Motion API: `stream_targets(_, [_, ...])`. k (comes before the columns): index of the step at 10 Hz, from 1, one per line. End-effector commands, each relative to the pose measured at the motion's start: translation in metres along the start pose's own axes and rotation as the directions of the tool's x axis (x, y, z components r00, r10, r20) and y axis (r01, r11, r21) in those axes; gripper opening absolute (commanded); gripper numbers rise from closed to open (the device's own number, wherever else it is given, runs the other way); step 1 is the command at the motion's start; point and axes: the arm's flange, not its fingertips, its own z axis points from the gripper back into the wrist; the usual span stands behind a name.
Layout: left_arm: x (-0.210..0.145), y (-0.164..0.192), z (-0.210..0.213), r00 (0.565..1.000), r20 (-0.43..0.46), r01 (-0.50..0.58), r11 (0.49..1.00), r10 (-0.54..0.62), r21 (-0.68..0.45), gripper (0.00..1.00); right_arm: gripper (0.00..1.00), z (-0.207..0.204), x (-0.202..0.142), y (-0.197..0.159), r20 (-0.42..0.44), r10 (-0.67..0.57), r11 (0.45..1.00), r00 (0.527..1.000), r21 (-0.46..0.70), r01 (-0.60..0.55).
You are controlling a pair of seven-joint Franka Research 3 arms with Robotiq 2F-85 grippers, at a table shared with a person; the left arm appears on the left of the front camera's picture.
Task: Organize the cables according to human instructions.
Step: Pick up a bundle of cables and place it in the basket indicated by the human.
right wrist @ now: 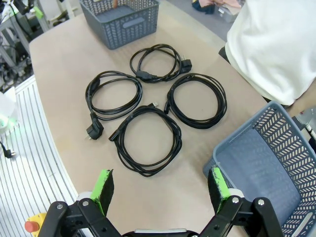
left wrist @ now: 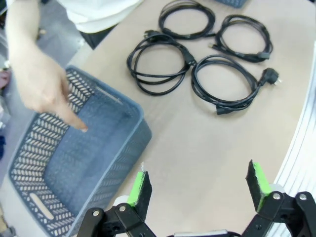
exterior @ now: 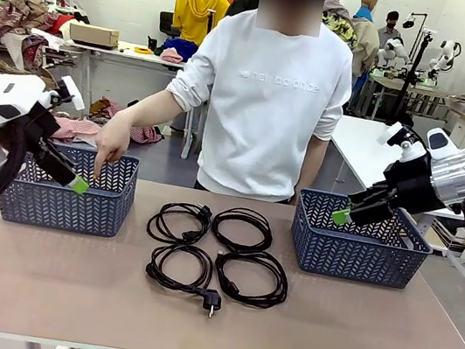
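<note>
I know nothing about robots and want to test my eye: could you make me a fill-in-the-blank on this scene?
On the table lie ___ coiled black cables.
The person's hand points into the basket on the robot's ___ side.
The left gripper and right gripper both stand ___, holding nothing.
Missing words: four; left; open.

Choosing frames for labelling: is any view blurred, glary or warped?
Front view: even light, soft shadows, cables sharp. Left wrist view: the wide angle curves the table edge, and the person's pointing hand looks slightly soft. Right wrist view: cables crisp, table edge bowed, no glare.
</note>
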Motion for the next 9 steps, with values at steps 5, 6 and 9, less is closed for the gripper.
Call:
stream_targets(5, [0.098, -0.022, -0.095, 0.893, -0.256, 0.330, 0.925, -0.370, -0.188, 1.00, 1.00, -0.001, 0.000, -0.001, 0.012, -0.002, 1.000, 1.000, 0.010, 0.002])
stream_targets(6, [0.109, -0.030, -0.114, 0.868, -0.282, 0.360, 0.908, -0.410, -0.213, 1.00, 1.00, -0.001, 0.000, -0.001, 0.012, -0.002, 1.000, 1.000, 0.010, 0.002])
stream_targets(9, [0.123, -0.059, -0.165, 0.808, -0.333, 0.421, 0.871, -0.486, -0.252, 1.00, 1.00, -0.001, 0.000, -0.001, 0.012, -0.002, 1.000, 1.000, 0.010, 0.002])
